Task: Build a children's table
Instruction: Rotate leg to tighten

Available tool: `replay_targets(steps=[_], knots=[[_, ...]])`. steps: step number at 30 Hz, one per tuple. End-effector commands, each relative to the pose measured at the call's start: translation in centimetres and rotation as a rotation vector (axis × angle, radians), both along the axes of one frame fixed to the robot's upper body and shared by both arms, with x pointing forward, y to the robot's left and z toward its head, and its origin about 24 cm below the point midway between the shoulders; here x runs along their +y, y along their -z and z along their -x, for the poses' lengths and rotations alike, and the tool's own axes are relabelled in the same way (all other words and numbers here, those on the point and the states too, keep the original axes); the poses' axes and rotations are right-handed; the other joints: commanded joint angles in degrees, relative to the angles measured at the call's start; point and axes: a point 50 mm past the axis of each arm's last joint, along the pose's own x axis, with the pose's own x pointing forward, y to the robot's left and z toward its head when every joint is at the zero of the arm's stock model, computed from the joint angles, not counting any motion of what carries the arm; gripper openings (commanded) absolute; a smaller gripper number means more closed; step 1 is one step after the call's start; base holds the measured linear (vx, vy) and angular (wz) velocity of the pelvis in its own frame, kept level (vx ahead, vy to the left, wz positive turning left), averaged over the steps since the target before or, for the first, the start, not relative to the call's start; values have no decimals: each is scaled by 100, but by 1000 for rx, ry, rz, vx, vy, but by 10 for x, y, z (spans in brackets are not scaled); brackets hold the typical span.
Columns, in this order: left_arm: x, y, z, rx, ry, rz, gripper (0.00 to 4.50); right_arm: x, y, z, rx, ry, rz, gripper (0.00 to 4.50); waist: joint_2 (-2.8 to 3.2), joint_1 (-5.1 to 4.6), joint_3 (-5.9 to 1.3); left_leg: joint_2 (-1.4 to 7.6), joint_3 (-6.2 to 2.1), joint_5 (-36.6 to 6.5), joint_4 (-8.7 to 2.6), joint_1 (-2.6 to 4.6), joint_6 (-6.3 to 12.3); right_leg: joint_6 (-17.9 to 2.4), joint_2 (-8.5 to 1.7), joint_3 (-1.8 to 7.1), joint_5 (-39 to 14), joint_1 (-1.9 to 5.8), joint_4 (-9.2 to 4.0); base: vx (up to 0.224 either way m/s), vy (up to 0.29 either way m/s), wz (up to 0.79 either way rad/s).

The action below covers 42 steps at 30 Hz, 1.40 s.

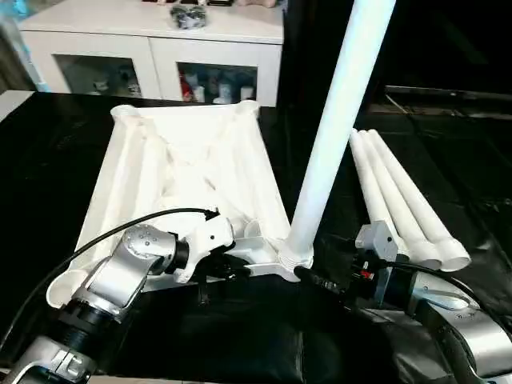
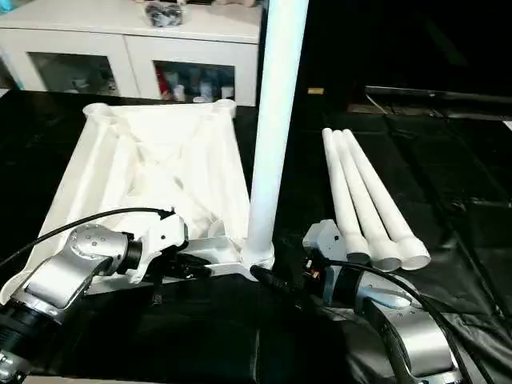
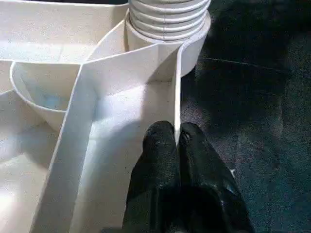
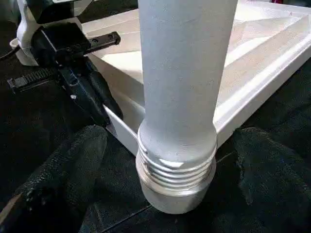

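Left claw [image 1: 240, 268] is clamped on the near rim of the upside-down table top [image 1: 192, 172]. One leg [image 1: 336, 128] stands upright in the corner socket just beside it, three spare legs [image 1: 400, 200] further over by the right claw [image 1: 316, 280].

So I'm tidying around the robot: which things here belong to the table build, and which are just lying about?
Part of the job:
- table top, upside down
- upright leg standing in its near corner socket
- three spare legs lying beside it
- left gripper, shut on the top's edge rib
- right gripper, open around the leg's base

Just lying about:
- white cabinet
- dark bundle on top of it
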Motion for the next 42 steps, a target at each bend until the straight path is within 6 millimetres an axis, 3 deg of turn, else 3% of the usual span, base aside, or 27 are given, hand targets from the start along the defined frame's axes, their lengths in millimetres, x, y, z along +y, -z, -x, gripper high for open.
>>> replay_targets(steps=[1,16,18,27,42], knots=[[0,-5,-2,-11,16,17,8,-3,-2,-1,-13,1,8,450,21,10,-311,437,-220,-610,-402,6,329,-943,-668,442,-873,249,-472,0,0,0],[-4,-5,3,6,198,-15,8,0,-5,-12,-1,-175,58,450,12,49,-330,446,-207,-479,-385,21,400,-1081,-665,439,-548,248,-414,0,0,0],[-5,-5,3,5,214,-25,8,3,-2,-13,16,-214,71,450,37,57,-329,443,-210,-485,-382,17,392,-1087,-669,441,-554,252,-409,0,0,0],[-7,-3,1,1,252,-42,8,9,4,-27,21,-256,113,450,28,107,-348,455,-201,-441,-376,34,322,-1145,-673,442,-440,250,-384,0,0,0],[-7,0,1,3,268,-53,0,12,6,-27,46,-323,67,328,19,135,-351,468,-200,-452,-376,27,352,-1143,-678,436,-461,251,-380,0,0,0]])
